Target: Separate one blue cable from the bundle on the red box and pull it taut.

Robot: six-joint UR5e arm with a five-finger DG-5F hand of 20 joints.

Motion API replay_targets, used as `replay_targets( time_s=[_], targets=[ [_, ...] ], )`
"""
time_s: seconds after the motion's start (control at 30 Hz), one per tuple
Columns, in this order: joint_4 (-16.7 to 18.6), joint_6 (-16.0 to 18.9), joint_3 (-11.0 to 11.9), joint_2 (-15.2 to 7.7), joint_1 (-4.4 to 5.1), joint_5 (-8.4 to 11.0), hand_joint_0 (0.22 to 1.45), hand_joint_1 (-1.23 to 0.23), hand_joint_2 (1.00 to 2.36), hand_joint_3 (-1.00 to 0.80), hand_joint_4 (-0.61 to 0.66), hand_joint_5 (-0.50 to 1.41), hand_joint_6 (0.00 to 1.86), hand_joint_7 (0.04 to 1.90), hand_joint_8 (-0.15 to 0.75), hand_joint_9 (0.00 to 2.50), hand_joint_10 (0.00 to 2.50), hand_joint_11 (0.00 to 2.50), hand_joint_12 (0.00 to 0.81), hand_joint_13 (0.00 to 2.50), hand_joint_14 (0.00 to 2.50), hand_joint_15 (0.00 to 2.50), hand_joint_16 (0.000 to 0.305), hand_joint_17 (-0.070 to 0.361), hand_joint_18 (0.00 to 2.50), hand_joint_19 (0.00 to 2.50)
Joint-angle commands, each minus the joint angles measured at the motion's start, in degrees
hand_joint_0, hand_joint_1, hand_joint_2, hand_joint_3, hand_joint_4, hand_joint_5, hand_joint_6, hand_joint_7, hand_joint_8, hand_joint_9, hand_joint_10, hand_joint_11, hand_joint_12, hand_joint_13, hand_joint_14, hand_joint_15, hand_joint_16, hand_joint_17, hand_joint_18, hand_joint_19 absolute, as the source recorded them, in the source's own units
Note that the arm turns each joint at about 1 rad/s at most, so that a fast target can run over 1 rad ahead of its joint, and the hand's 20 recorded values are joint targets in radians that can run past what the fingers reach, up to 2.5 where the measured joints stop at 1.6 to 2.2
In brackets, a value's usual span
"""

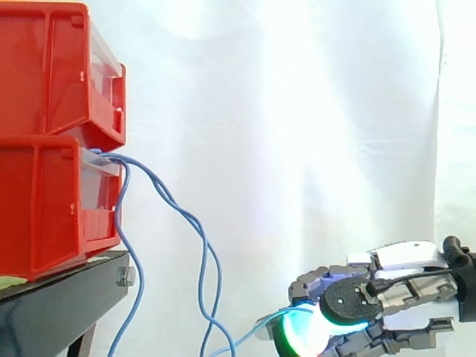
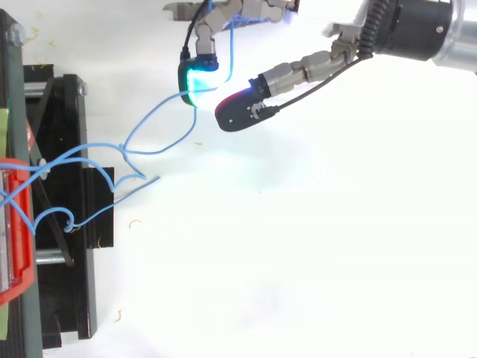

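While clamping the hand (image 1: 357, 301) on one blue cable (image 2: 153, 119), holding it still, away from the red box (image 1: 52, 201), keeping the pinch firm, not jerking.

Glossy red plastic bins (image 1: 44, 89), matt black stand (image 1: 52, 305)

Blue cables (image 1: 201, 238) are cut off at the side view's lower edge; the hand (image 2: 294, 72) is cropped at the top view's upper edge.

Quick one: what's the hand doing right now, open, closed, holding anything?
Hand: closed, fingers curled round one blue cable, which is not yet taut.
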Motion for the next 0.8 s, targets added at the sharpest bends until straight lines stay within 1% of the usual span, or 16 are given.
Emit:
replay_targets(
  time_s=[0.0, 0.77],
  targets=[
    [0.0, 0.0, 0.0, 0.0, 0.0, 0.0, 0.71, -0.99, 1.0, -0.1, -0.34, -0.06, 0.92, 0.99, 0.038, 0.2, 0.0, 0.0, 0.36, 0.36, 0.0, 0.04, 0.052, 0.117, 0.27, 0.2],
    [0.0, 0.0, 0.0, 0.0, 0.0, 0.0, 0.7, -0.99, 1.01, -0.1, -0.33, -0.06, 0.92, 0.99, 0.045, 0.24, 0.0, 0.0, 0.357, 0.39, 0.0, 0.06, 0.052, 0.118, 0.3, 0.22]
  ],
)
